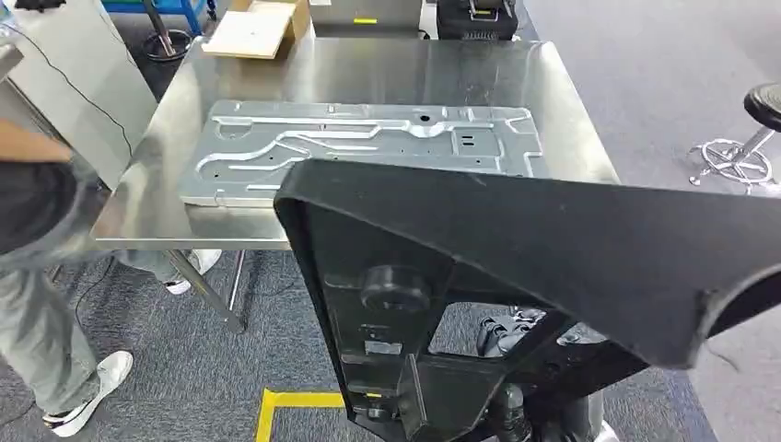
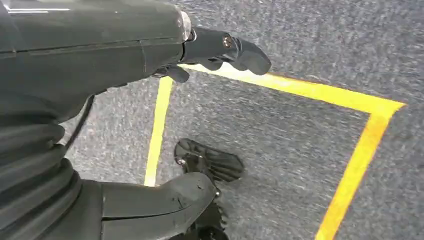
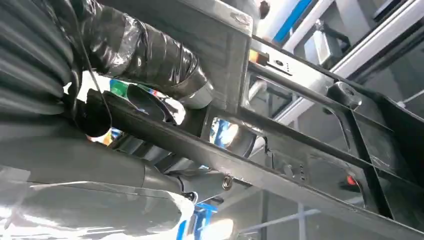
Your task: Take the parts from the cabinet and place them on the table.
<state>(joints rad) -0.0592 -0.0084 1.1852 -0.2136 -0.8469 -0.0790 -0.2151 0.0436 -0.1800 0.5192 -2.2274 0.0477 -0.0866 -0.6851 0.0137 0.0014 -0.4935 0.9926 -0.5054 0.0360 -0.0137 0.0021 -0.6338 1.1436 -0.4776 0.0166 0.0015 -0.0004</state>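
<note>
Fingers of the right hand [image 3: 150, 75] wrap a bar of the black frame [image 1: 516, 276], gripping it; the frame hangs in front of the table's near edge, above the floor. Left hand [image 2: 220, 50] hangs over grey carpet inside yellow tape [image 2: 310, 90], fingers held open, holding nothing. On the steel table [image 1: 571, 138] a grey panel [image 1: 368, 147] lies flat, bare steel around it. A person [image 1: 37, 239] stands at its left corner.
</note>
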